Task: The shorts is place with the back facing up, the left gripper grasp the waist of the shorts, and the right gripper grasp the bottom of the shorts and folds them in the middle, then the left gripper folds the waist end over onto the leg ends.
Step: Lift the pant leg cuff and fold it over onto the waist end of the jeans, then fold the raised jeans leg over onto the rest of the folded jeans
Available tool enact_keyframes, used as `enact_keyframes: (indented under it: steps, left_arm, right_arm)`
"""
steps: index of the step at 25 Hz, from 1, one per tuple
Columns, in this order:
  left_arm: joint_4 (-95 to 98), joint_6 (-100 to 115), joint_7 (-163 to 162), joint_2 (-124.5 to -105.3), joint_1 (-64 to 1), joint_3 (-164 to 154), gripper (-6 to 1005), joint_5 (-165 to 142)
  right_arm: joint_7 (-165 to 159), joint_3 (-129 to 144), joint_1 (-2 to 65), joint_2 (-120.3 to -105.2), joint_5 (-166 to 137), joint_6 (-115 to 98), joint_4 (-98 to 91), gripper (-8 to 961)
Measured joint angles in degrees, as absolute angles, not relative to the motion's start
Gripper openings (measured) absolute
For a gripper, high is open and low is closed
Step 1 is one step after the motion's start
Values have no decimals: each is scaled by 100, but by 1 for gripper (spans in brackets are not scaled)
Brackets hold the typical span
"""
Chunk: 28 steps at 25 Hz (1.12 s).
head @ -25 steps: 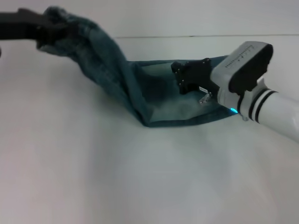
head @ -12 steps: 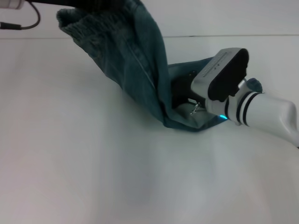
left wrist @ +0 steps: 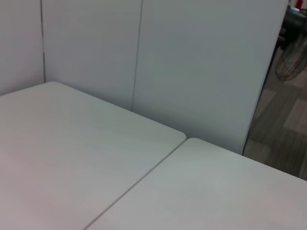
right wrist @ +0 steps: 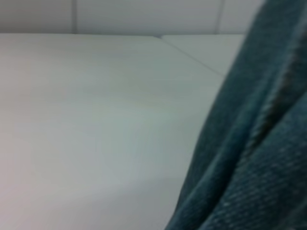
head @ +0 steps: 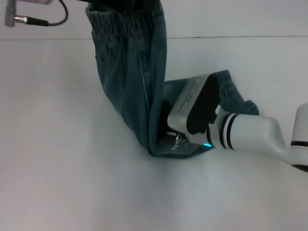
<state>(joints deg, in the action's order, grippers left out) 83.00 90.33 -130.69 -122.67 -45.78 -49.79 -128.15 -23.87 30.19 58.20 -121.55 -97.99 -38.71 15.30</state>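
The teal denim shorts (head: 127, 82) hang as a tall fold over the white table, elastic waist uppermost. At the head view's top edge my left gripper (head: 126, 4) is shut on that waist, showing only as a dark strip. The fabric's lower end rests on the table, where my right gripper (head: 166, 126) is tucked into the fold and shut there. Its fingers are mostly covered by cloth, and its grey wrist housing lies just right of the fold. The right wrist view shows denim (right wrist: 254, 158) very close. The left wrist view shows no shorts.
White table (head: 72, 183) spreads bare to the left and front of the shorts. A black cable (head: 43, 20) with a plug hangs at the top left. The left wrist view shows a seam between two tabletops (left wrist: 139, 177) and grey wall panels (left wrist: 201, 62).
My left gripper has carried the waist up and to the right, so the cloth now hangs nearly upright. My right gripper has moved left and toward the front, dragging the lower cloth with it.
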Motion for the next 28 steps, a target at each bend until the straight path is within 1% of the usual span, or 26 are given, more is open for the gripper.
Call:
enact_keyframes:
  steps: [3, 5, 6, 7, 10, 12, 16, 19, 21, 24, 28]
  left_arm:
    - [8204, 8831, -13056, -12307, -4574, -5184, 66, -12831]
    - [8083, 8668, -13037, -12316, -4551, -5320, 65, -12841]
    - [8031, 8602, -13030, -12318, -4541, -5381, 65, -12845]
    - [7975, 8540, -13026, -12320, -4528, -5459, 64, -12848]
    - [7800, 8310, -13021, -12335, -4503, -5632, 63, -12851]
    - [7705, 8161, -13017, -12362, -4499, -5729, 63, -12850]
    - [7543, 7912, -12985, -12398, -4452, -6089, 62, -12777]
    - [7298, 7569, -12979, -12428, -4389, -6560, 61, -12588]
    - [7098, 7162, -12962, -12435, -4300, -7045, 60, -12334]
    - [6849, 6445, -12745, -12452, -4145, -7795, 63, -11911]
    - [6481, 5598, -12322, -12462, -4012, -8552, 70, -11189]
  right_arm:
    - [-2383, 2622, 5740, -12146, -10221, -3837, 1581, -3]
    - [-2380, 2469, 5524, -12072, -10304, -3941, 1594, -3]
    - [-2380, 2469, 5524, -12072, -10304, -3941, 1594, -3]
    - [-2397, 2467, 5386, -12044, -10310, -4106, 1541, -2]
    - [-2746, 2602, 4809, -11968, -10325, -4908, 1047, -1]
    - [-3160, 2771, 4352, -11962, -10335, -5561, 454, -1]
    - [-4166, 2960, 3091, -11962, -10340, -7279, -1221, -1]
    - [-4655, 3006, 2318, -11883, -10340, -8463, -2150, -2]
    - [-5024, 3067, 1926, -11830, -10343, -9244, -2750, -2]
    - [-5503, 3175, 1568, -11768, -10406, -10179, -3396, -2]
    - [-5936, 3154, 1447, -11774, -10730, -10950, -3928, -1]
